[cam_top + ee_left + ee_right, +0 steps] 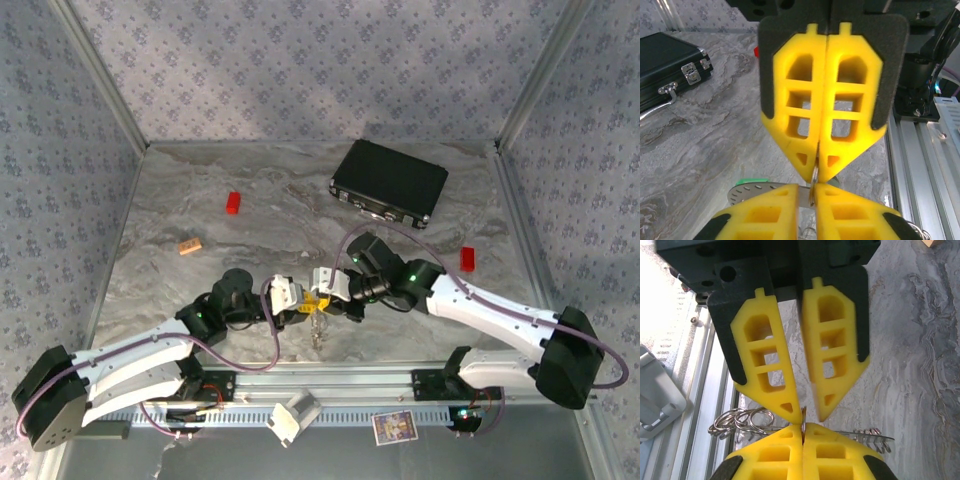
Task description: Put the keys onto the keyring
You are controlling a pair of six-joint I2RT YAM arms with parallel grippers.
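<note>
The keyring (803,416), a thin silvery ring seen edge-on, is held at 6 o'clock above the table (280,190), between two opposed yellow-fingered grippers. The right gripper (803,426) is clenched on the ring's edge, its fingers pressed together. The left gripper (809,415) meets it tip to tip with its jaws narrowly parted around the same edge, released rather than clamping. Small wire loops (740,421) and further metal pieces (872,439) fringe the ring at its 9 and 3 o'clock sides. In the left wrist view, a slotted flat metal plate with something green behind it extends from the ring towards 9 o'clock; whether it is threaded on cannot be told. The table surface is grey, marble-veined and matt. Walls (300,60) with small-patterned blue-grey paper enclose it, and an aluminium rail (350,385) runs along the near edge. A red block (233,203) lies at 10 o'clock, an orange-tan block (190,245) at 9 o'clock and a second red block (467,259) at 3 o'clock, all well apart. The only container, a black case (390,182) at 1 o'clock, lies flat and closed with silver latches, its contents hidden.
</note>
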